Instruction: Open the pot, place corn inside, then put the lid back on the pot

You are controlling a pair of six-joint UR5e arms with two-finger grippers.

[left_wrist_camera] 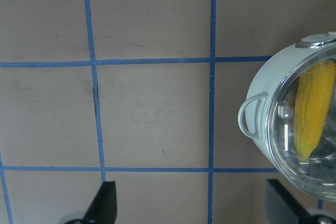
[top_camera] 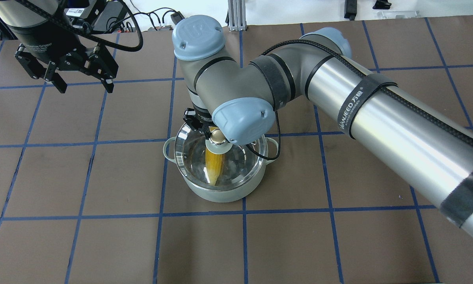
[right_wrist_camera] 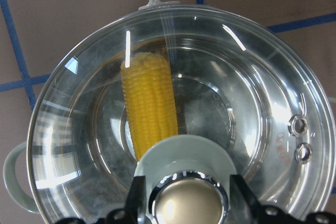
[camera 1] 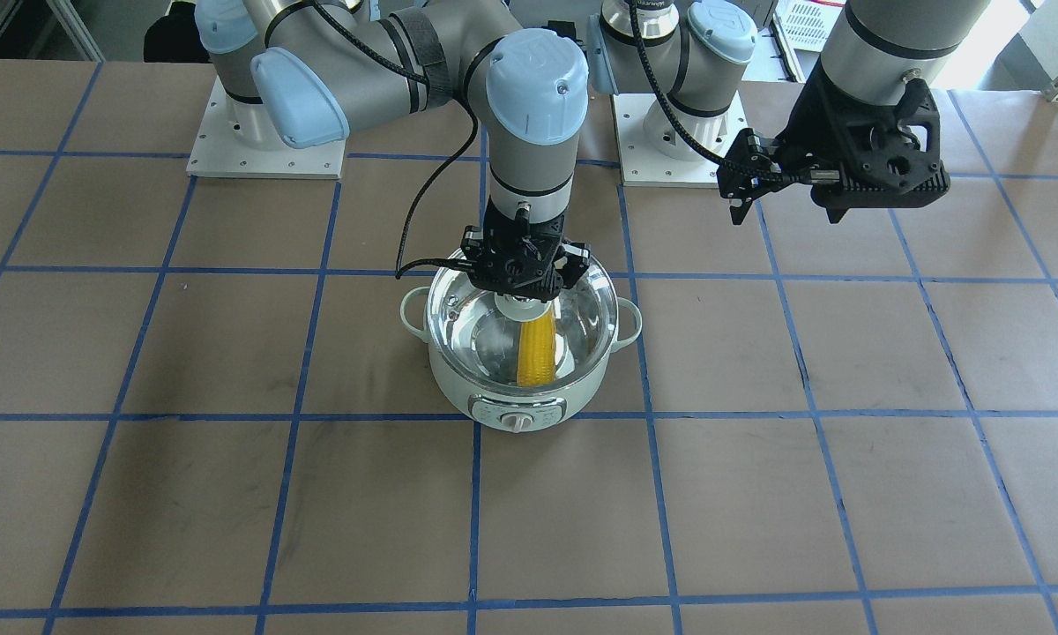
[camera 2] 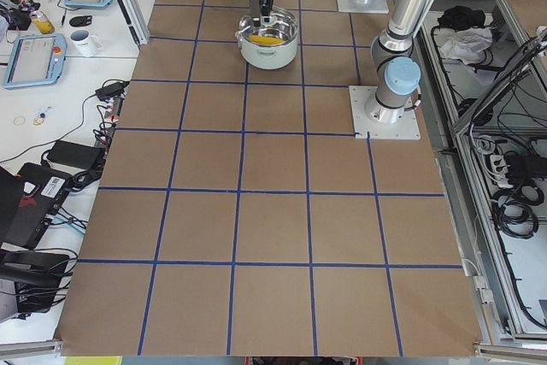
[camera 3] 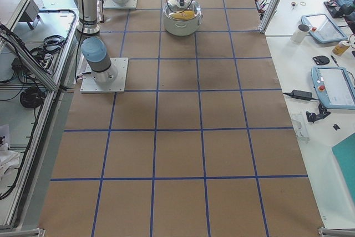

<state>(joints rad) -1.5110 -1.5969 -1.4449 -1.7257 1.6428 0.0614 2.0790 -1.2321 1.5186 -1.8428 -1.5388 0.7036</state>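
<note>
The pale mint-green pot (camera 1: 494, 397) stands mid-table, its dial toward the operators' side. The yellow corn (camera 1: 536, 353) lies inside it and shows through the glass in the right wrist view (right_wrist_camera: 149, 103). The clear glass lid (camera 1: 582, 309) sits level over the pot's rim. My right gripper (camera 1: 522, 300) comes straight down on the lid's knob (right_wrist_camera: 189, 203), with a finger tight on each side of it. My left gripper (top_camera: 84, 85) hangs open and empty, high above the table, well off to the pot's left. Its wrist view shows the pot (left_wrist_camera: 257, 114) at the right edge.
Brown paper with a grid of blue tape lines (camera 1: 476, 494) covers the table. The arm base plates (camera 1: 264, 150) stand at the robot's side. Benches with tablets and a mug (camera 3: 302, 31) lie beyond the table's edge.
</note>
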